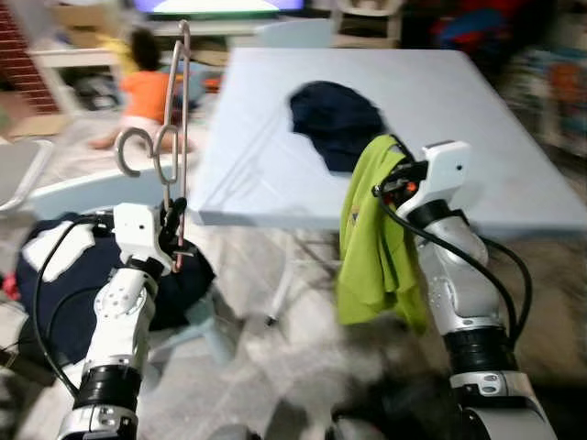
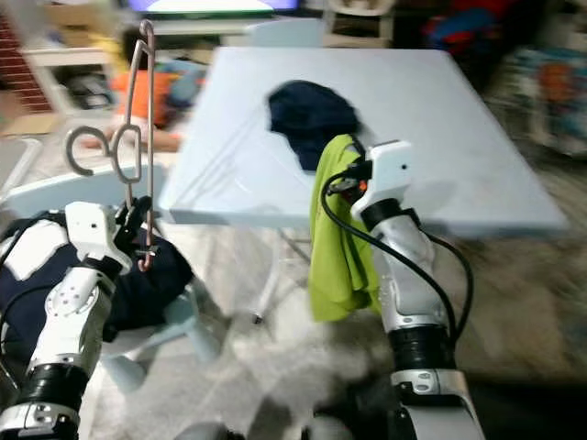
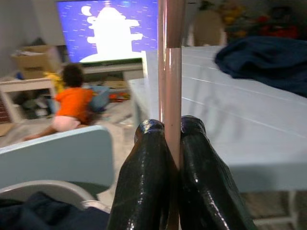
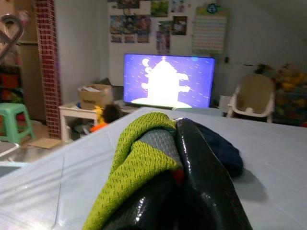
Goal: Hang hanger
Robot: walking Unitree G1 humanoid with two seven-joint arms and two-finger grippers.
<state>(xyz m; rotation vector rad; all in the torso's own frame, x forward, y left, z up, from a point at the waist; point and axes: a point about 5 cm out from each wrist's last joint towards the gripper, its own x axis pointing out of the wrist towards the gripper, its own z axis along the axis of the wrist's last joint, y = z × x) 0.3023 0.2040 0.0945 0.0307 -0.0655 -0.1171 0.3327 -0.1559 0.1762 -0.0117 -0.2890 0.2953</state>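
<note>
Down at the lower left of the head view, the left claw (image 1: 174, 225) is pinched tight on the hanger (image 1: 168, 137), a thin metal wire one held upright; in the left wrist view its two black fingers (image 3: 144, 177) press together on the coppery shaft (image 3: 169, 72), which rises straight up out of them. Up the frame from that claw, the wire runs to a narrow loop near the top edge, and a curled hook (image 1: 133, 149) sticks out to the left about halfway up. Right of centre, the right claw (image 1: 390, 183) is clamped on a yellow-green garment (image 1: 371, 243); the right wrist view shows the knitted cloth (image 4: 139, 163) bunched over and between its black fingers (image 4: 201, 182). The garment hangs limp from that claw, down past the front edge of the pale blue bench (image 1: 477, 119) toward the floor. On the bench, just above the right claw in the frame, lies a dark navy cloth (image 1: 335, 119) in a loose heap. At the lower left, beside the left arm, a pale chair (image 1: 83, 192) carries a pile of dark blue clothing (image 1: 55, 284) with a white patch. In the upper left background a person in an orange top (image 1: 147, 87) sits on the floor, and a lit screen (image 4: 168, 81) glows on the far wall.
</note>
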